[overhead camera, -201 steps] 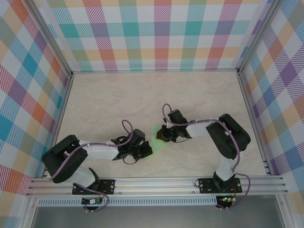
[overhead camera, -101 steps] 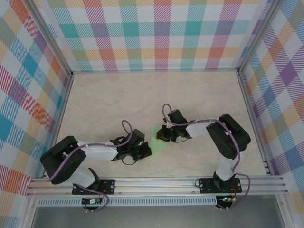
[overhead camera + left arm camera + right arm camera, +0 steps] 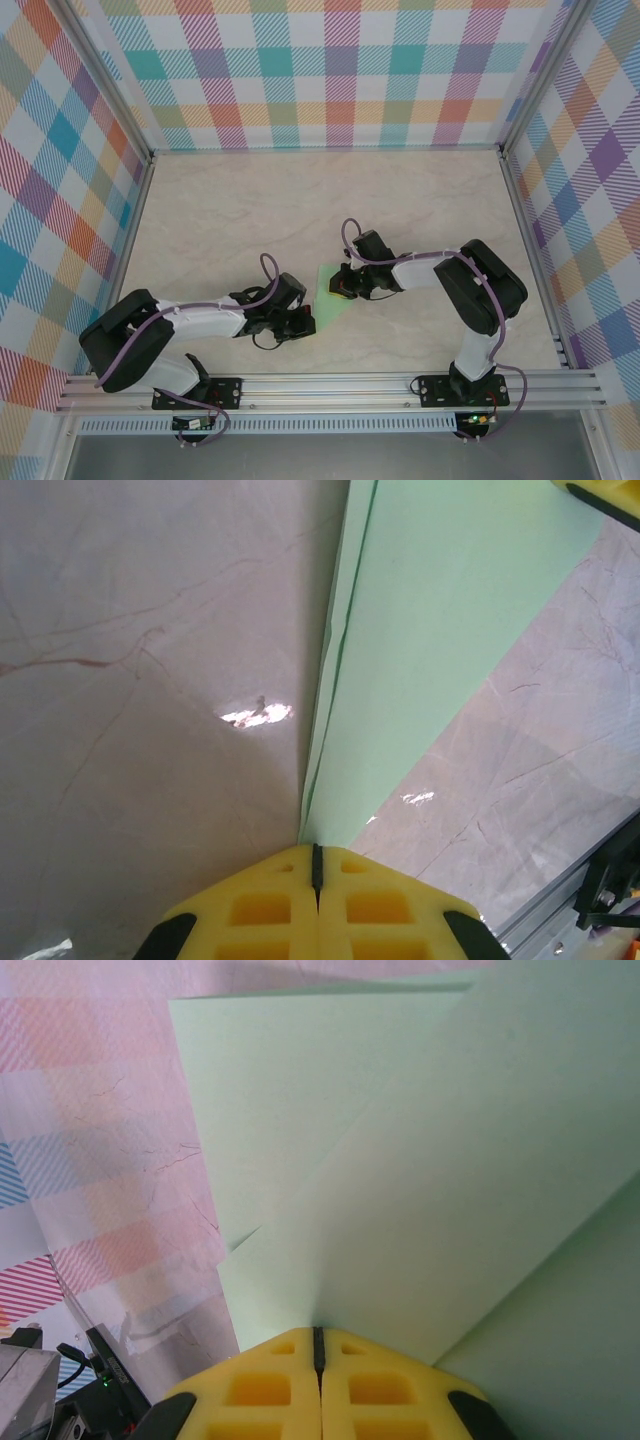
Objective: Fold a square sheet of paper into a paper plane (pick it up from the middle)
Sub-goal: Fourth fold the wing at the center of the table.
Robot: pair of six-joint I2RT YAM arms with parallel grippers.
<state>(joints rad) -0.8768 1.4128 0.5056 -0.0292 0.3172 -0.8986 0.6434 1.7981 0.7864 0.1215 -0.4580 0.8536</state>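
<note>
Left end effector (image 3: 300, 322) has slid slightly toward 7 o'clock, pinched shut on the folded green paper's (image 3: 330, 297) 8 o'clock tip. The right end effector (image 3: 319, 1335) clamps its 1 o'clock edge, mid-desk (image 3: 300, 200).

I see the left gripper (image 3: 300, 322) and right gripper (image 3: 343, 286) at opposite edges of the green paper (image 3: 328, 297) on the marble table (image 3: 220, 210).

The paper (image 3: 329, 299) is pale mint green, the table (image 3: 300, 200) is creamy marble with thin brown lines, the walls (image 3: 340, 70) have pink, orange, teal and purple checks, and the left gripper (image 3: 316, 852) and right gripper (image 3: 318, 1334) are yellow.
</note>
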